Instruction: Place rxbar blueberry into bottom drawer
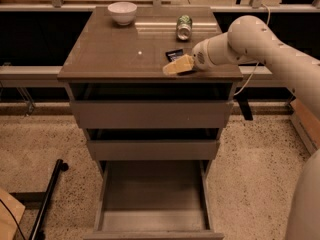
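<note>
The rxbar blueberry (174, 54), a small flat dark navy bar, lies on the cabinet top (120, 54) near the front right; its near half is hidden by my fingers. My gripper (173, 68), with tan fingers, is low over the cabinet top right at the bar's near end, reaching in from the right. The bottom drawer (153, 224) is pulled out wide below, and nothing lies in it. The two shallower drawers above it stand slightly open.
A green soda can (184, 27) lies on the cabinet top behind the bar. A white bowl (122, 12) sits at the back left. A black bar (47, 199) lies on the speckled floor at the left. A wooden piece (305, 121) is at the right edge.
</note>
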Motion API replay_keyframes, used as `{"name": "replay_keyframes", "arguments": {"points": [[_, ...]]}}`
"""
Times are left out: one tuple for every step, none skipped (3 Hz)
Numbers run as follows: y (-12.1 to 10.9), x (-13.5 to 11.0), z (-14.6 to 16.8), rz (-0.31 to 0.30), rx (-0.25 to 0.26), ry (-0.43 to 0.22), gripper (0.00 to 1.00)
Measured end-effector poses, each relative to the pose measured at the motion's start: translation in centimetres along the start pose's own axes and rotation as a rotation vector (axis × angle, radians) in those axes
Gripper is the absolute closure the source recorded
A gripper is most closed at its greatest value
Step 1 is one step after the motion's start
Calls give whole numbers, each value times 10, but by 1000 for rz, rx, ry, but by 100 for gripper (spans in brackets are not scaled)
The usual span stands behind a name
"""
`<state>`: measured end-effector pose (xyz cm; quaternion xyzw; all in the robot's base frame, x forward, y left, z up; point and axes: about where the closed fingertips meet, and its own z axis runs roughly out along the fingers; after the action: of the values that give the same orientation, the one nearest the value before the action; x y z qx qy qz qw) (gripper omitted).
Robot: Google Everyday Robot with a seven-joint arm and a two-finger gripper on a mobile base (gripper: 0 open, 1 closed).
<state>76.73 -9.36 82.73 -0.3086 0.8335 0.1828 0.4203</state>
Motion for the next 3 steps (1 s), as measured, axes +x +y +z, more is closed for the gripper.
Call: {"name": "replay_keyframes", "arguments": {"points": [[0,2,0,0,2,5,40],[1,2,-1,-3,4,4,70],[2,2,-1,-4,5,3,94]]}}
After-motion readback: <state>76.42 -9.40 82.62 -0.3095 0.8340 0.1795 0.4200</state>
